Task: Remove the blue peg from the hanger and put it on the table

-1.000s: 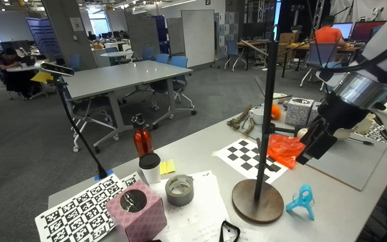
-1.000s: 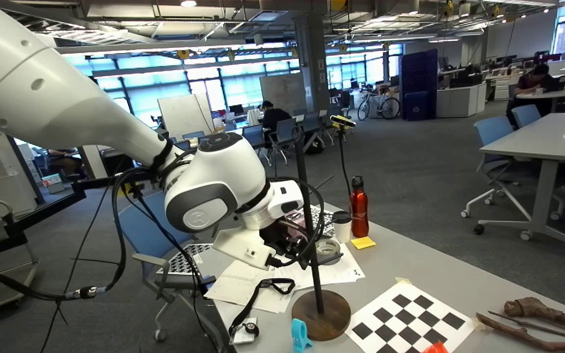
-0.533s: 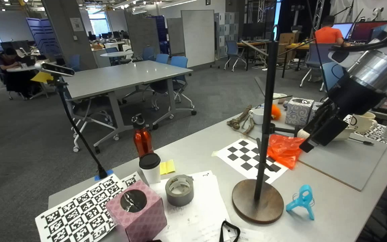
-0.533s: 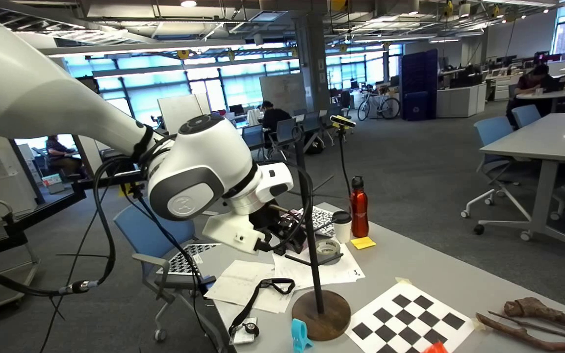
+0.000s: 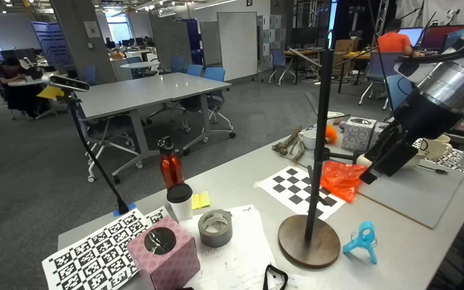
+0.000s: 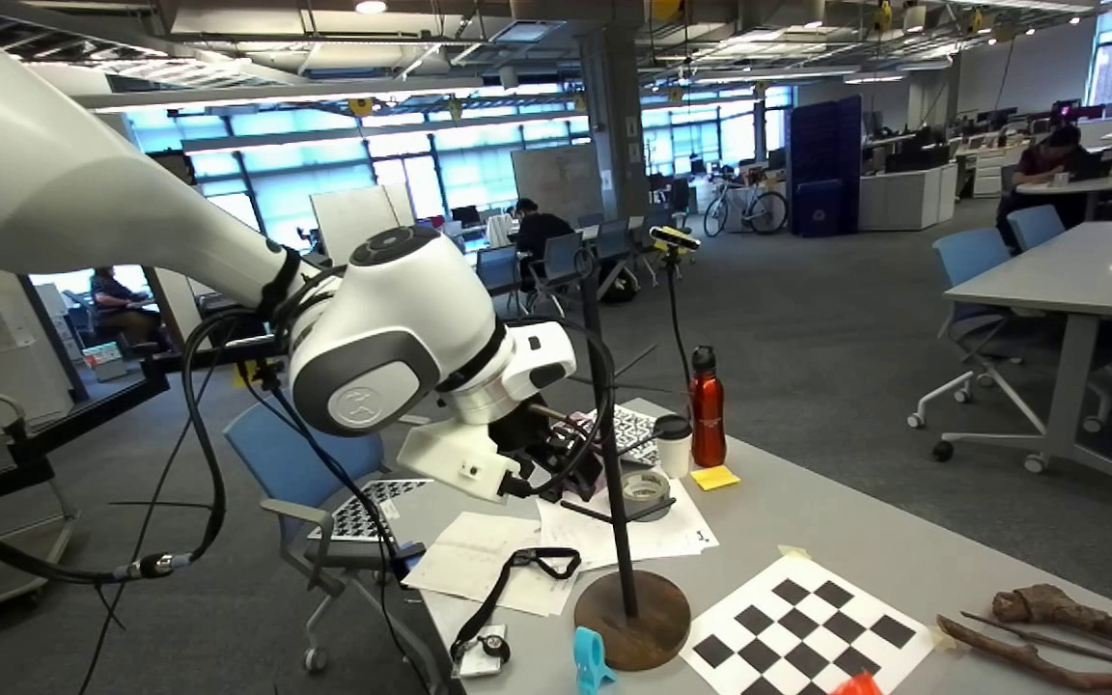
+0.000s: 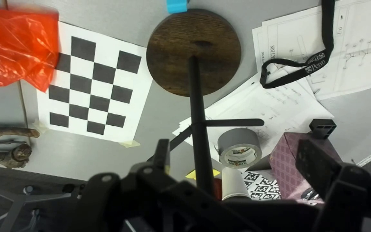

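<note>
The blue peg (image 5: pixel 364 240) stands on the table beside the round wooden base of the black hanger stand (image 5: pixel 321 133). It also shows beside the base in an exterior view (image 6: pixel 591 661), and only its end shows at the top edge of the wrist view (image 7: pixel 176 5). The hanger's pole and bare arms show in the wrist view (image 7: pixel 199 141); no peg shows on them. My gripper (image 5: pixel 373 167) is above the table, apart from the peg. In the wrist view my gripper (image 7: pixel 235 146) is open, its fingers wide apart with nothing held. The pole shows in the gap between them.
A pink tissue box (image 5: pixel 165 253), a tape roll (image 5: pixel 215 228), a white cup (image 5: pixel 180 203) and a red bottle (image 5: pixel 171 169) stand along one side. An orange bag (image 5: pixel 341 179) and a grey board (image 5: pixel 421 193) lie opposite. A black lanyard (image 6: pixel 517 579) lies on papers.
Since a second ago my gripper has risen, apart from the peg. Over the last half second it barely moves. The peg and hanger stay put.
</note>
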You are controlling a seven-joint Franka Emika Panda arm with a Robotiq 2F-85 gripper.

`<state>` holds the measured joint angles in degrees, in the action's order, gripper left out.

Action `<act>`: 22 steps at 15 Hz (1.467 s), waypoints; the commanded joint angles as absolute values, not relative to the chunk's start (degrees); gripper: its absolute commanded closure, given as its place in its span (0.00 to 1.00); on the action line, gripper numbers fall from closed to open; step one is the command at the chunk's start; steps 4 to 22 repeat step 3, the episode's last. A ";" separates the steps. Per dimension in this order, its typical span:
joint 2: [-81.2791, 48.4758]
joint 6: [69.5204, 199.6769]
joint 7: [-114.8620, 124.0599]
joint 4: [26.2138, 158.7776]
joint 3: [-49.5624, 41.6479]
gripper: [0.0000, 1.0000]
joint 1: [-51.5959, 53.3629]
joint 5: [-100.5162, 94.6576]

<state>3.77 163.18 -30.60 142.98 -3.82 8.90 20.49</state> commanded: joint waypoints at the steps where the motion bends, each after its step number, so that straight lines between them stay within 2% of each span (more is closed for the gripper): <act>1: 3.76 163.18 -30.60 142.98 -3.82 0.00 8.90 20.49; 22: 3.76 163.18 -30.60 142.98 -3.82 0.00 8.90 20.49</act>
